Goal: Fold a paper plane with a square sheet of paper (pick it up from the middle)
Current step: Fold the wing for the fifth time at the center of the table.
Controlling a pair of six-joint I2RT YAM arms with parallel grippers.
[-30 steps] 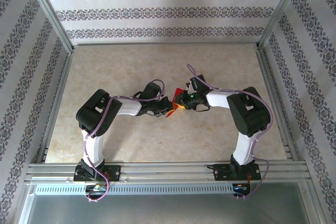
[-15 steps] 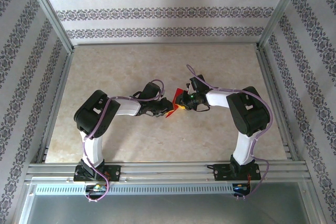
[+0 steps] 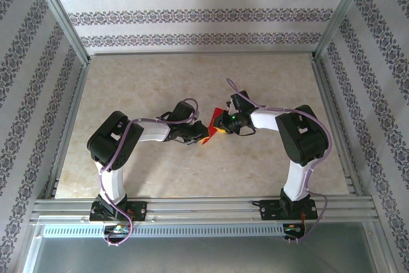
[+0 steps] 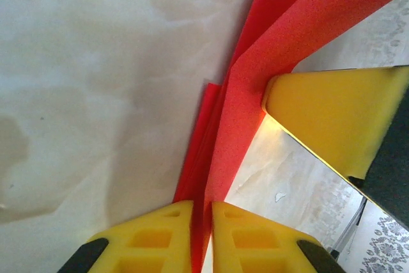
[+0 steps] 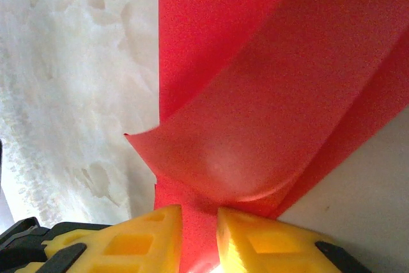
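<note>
Right now your red paper (image 3: 213, 124) sits near the middle of the table (image 3: 160, 75), caught between the two grippers, which meet tip to tip over it. It is no flat square: from the left wrist view the red paper (image 4: 255, 87) shows several layers and a sharp crease running up and away. In the right wrist view the red paper (image 5: 268, 75) has one flap curling forward in a soft bulge above the fingers. Whether its lower edge touches the table, you cannot tell from these views.

Your left gripper (image 3: 199, 134) comes in from the left. In its own camera the left gripper (image 4: 201, 212) has its yellow pads nearly together, with a thin edge of red pinched in the narrow gap. A yellow finger (image 4: 332, 119) of the other arm presses against the paper's right side there.

Your right gripper (image 3: 221, 124) reaches in from the right. In its wrist view the right gripper (image 5: 199, 218) is partly open at the paper — red fills the slot between its pads.

Beyond that lie pale marbled tabletop, an aluminium frame (image 3: 64, 126) and patterned walls (image 3: 204, 11).
</note>
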